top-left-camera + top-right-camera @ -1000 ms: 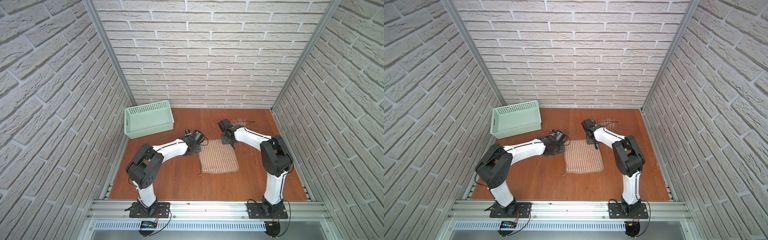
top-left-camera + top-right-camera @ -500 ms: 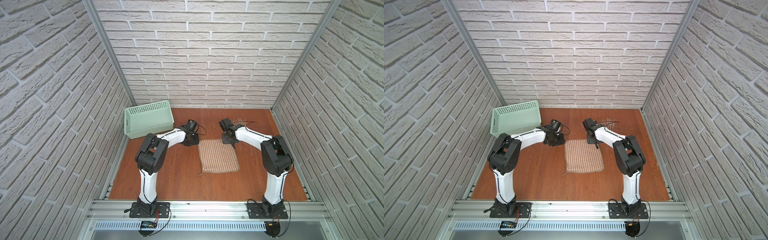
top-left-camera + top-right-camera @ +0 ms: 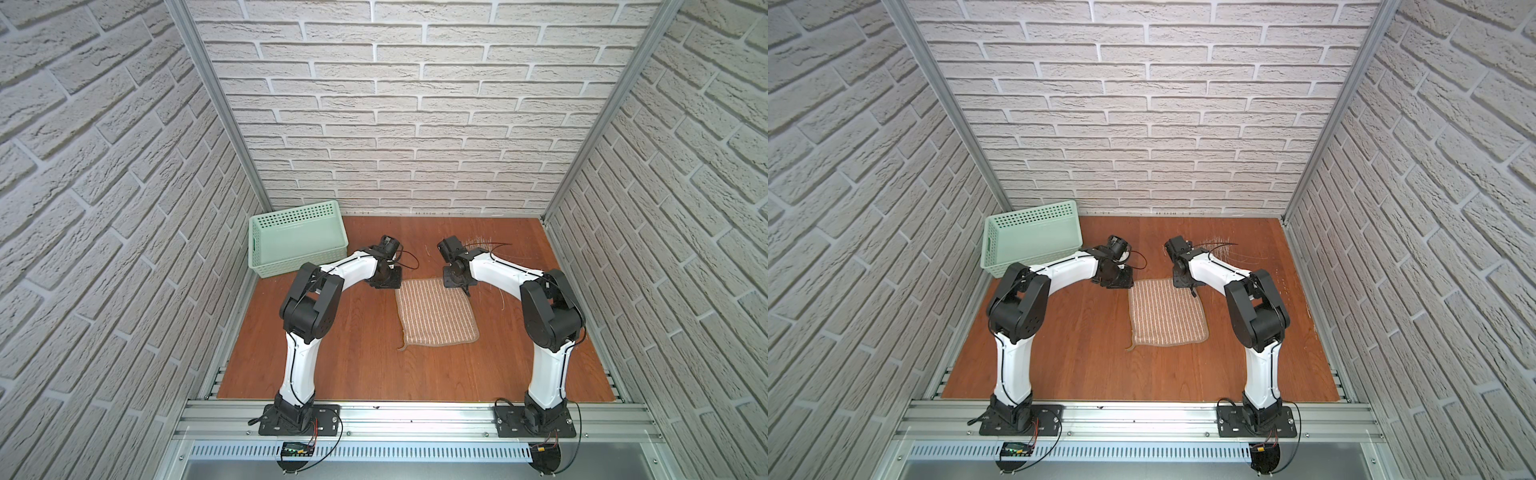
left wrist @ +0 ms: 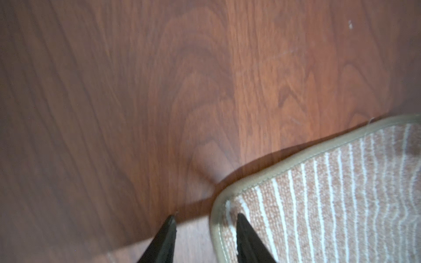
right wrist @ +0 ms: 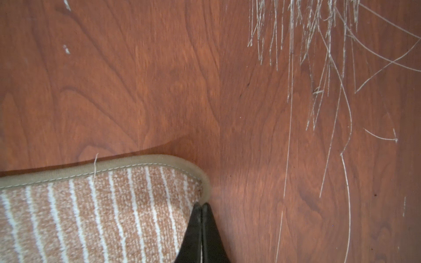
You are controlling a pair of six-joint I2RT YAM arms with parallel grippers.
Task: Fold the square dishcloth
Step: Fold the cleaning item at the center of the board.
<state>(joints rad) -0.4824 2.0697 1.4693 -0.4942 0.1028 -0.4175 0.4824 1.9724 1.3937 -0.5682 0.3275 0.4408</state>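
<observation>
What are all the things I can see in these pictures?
square dishcloth: one, tan with thin white stripes and beige edging, flat mid-table, loop at its near left corner.
basket: one, mint green, far left corner of the table.
table: one, reddish-brown wood.
loose thin fibers: many, pale, on the table's far right side.
walls: three, white brick.
left arm and right arm: two, white with black joints, bases on the near rail.
left tool: one, black, open astride the cloth's far left corner.
right tool: one, black, shut on the far right corner.
</observation>
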